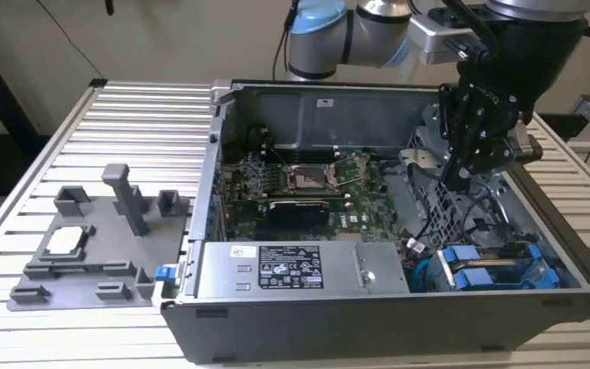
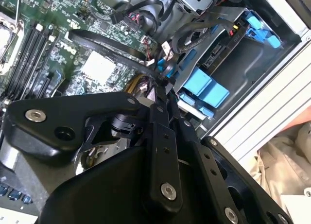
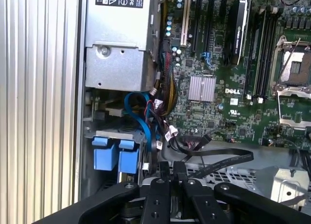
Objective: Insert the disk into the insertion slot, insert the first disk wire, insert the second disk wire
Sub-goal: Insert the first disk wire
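The tool (image 1: 459, 178) is finished in matt black, the counter (image 1: 120, 131) is ribbed in pale silver slats, and the moulded fixture (image 1: 101, 246) is coloured plain grey. The computer case (image 1: 377, 327) is painted dark grey. Its motherboard (image 1: 310, 181) is seen in green with black slots, its power supply (image 1: 285, 269) in silver-grey with a white label, and the drive frames (image 1: 490, 270) in bright blue.

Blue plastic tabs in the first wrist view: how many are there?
2, side by side in the drive cage: one tab nearer the case wall, the other tab by the blue cable. Others may be hidden.
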Available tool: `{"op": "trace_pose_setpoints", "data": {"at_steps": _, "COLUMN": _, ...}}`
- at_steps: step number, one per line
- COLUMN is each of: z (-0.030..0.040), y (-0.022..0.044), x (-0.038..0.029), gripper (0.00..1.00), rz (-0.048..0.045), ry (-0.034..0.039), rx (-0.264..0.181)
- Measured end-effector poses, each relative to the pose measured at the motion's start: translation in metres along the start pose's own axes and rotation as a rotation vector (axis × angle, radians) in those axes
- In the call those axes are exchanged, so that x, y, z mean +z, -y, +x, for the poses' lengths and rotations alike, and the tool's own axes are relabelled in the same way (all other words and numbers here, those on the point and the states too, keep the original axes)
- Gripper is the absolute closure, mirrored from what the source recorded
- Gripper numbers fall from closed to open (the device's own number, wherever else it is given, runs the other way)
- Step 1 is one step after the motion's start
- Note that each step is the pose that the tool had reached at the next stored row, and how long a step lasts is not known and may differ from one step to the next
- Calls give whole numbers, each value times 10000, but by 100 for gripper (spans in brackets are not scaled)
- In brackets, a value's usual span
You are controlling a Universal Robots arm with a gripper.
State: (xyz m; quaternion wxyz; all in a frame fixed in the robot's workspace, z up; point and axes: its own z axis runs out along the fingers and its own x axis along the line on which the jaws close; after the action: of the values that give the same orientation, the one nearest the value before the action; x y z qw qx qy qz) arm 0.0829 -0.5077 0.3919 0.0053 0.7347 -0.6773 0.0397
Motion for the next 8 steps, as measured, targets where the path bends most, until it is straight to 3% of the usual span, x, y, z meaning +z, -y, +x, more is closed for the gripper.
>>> {"op": "trace_pose_setpoints", "data": {"at_steps": 8, "z": 153, "y": 53, "x": 25, "gripper": 84, "rz": -188, "ry": 16, "rx": -10}}
